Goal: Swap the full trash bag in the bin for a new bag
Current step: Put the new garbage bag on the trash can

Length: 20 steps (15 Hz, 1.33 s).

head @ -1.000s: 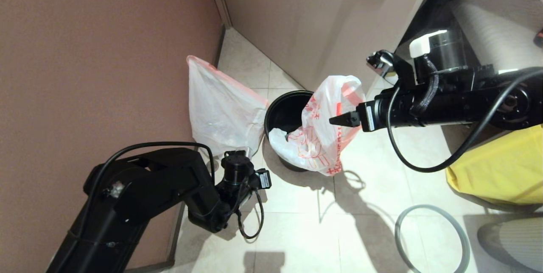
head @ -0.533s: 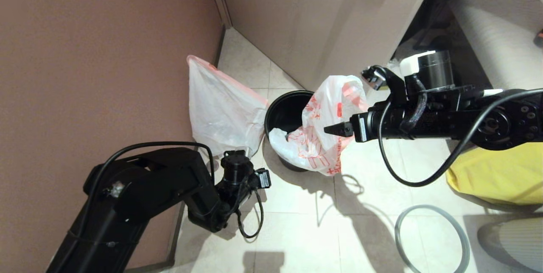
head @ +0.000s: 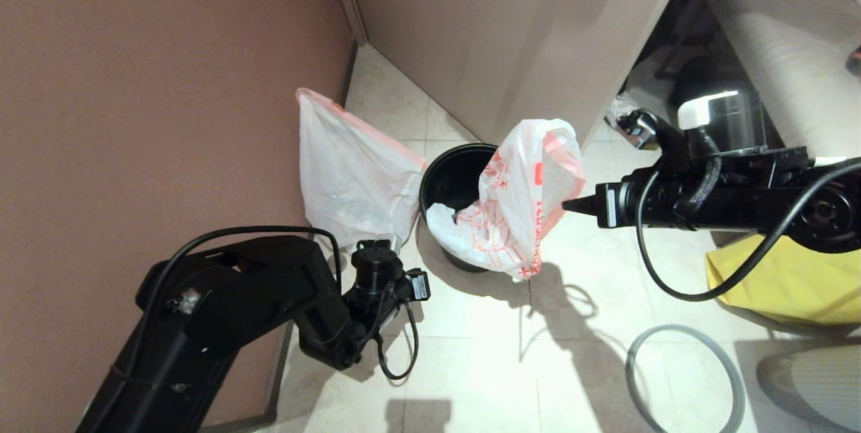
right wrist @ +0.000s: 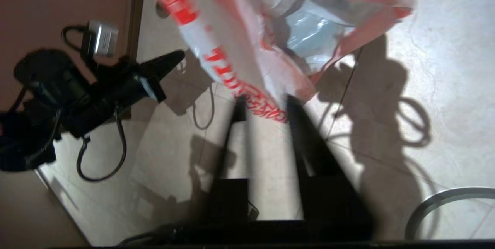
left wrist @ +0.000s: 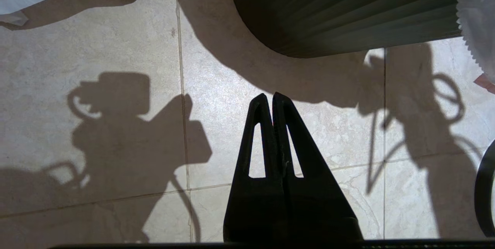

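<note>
The dark round bin [head: 452, 174] stands on the tiled floor in a corner. The new bag [head: 521, 198], white with red print, hangs over the bin's near right rim, its upper part standing up loosely. My right gripper [head: 568, 205] is at the bag's right edge. In the right wrist view its fingers [right wrist: 299, 117] stand apart, with the bag's printed edge [right wrist: 247, 86] between their tips [right wrist: 267, 104]. The full trash bag [head: 350, 171] leans against the brown wall left of the bin. My left gripper [left wrist: 272, 96] is shut and empty, low over the floor beside the bin [left wrist: 348, 9].
The grey ring rim [head: 686, 379] lies on the floor at the front right. A large yellow bag [head: 794, 278] sits to the right of it. A beige partition [head: 511, 36] stands behind the bin and the brown wall [head: 155, 83] closes the left side.
My right gripper reached left against the new bag, then drew back right to its edge, and its jaws narrowed. The left arm has not moved.
</note>
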{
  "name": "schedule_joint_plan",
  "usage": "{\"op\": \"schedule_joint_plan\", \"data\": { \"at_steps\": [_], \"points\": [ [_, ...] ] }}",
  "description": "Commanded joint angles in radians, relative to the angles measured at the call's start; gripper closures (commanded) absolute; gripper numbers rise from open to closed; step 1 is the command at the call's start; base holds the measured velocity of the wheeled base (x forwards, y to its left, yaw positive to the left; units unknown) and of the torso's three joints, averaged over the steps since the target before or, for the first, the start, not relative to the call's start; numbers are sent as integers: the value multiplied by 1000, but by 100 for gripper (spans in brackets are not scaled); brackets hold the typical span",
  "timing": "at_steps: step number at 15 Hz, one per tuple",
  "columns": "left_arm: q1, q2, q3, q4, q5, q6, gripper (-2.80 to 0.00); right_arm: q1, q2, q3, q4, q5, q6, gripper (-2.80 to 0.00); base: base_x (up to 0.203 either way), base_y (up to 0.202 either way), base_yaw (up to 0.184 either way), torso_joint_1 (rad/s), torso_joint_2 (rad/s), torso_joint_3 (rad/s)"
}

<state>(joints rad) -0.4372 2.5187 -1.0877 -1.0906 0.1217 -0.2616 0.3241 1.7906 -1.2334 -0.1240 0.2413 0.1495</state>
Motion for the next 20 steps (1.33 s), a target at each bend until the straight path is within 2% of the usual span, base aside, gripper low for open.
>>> {"op": "schedule_joint_plan", "data": {
  "at_steps": [1,3,5,8,11,17,19,20],
  "points": [
    [-5,3,4,-6,1,-1,0,-33,14,5,-41,9,47,0,0,0,0,0,0,0],
    [-14,22,3,-5,2,15,0,-50,43,11,-166,23,171,0,0,0,0,0,0,0],
    [-19,40,3,-6,4,48,0,-82,88,25,-237,30,217,0,0,0,0,0,0,0],
    [-26,49,2,-6,6,53,0,-98,214,13,-319,35,223,0,0,0,0,0,0,0],
    [-24,51,2,-6,6,53,0,-93,335,-53,-403,40,227,0,0,0,0,0,0,0],
    [-24,51,0,-6,12,54,0,33,458,-258,-406,46,232,0,0,0,0,0,0,0],
    [-26,52,0,-6,13,55,0,58,543,-350,-400,37,184,0,0,0,0,0,0,0],
    [-24,52,0,-6,13,63,0,62,585,-388,-396,17,121,0,0,0,0,0,0,0]
  ]
}}
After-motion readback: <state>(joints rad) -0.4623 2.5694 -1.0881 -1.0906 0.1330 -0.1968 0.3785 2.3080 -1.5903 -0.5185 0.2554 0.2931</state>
